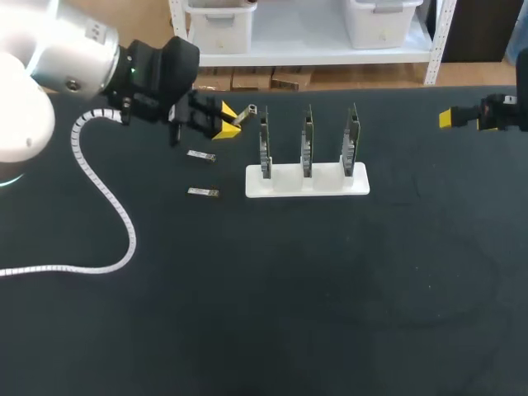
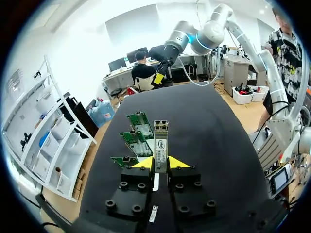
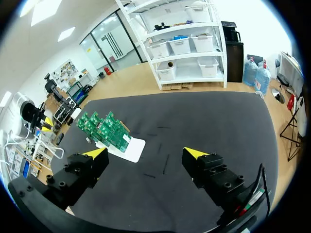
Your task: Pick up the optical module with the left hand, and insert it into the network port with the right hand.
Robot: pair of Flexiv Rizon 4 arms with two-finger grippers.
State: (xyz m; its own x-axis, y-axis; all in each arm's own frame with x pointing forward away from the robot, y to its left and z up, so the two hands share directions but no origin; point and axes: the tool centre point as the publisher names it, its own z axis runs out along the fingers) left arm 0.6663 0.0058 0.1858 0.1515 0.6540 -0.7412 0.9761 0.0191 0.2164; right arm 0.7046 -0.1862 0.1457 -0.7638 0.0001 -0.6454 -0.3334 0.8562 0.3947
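Left wrist view, optical module (image 2: pixel 160 143) gripped in left end effector (image 2: pixel 160 162)

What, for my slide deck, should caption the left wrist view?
Left gripper shut on an optical module, pointing toward three green circuit boards on the black table.

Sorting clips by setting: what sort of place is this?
Likely an electronics test bench in a robot lab: a black table, a white stand holding three upright circuit boards, and the left claw gripping a small module.
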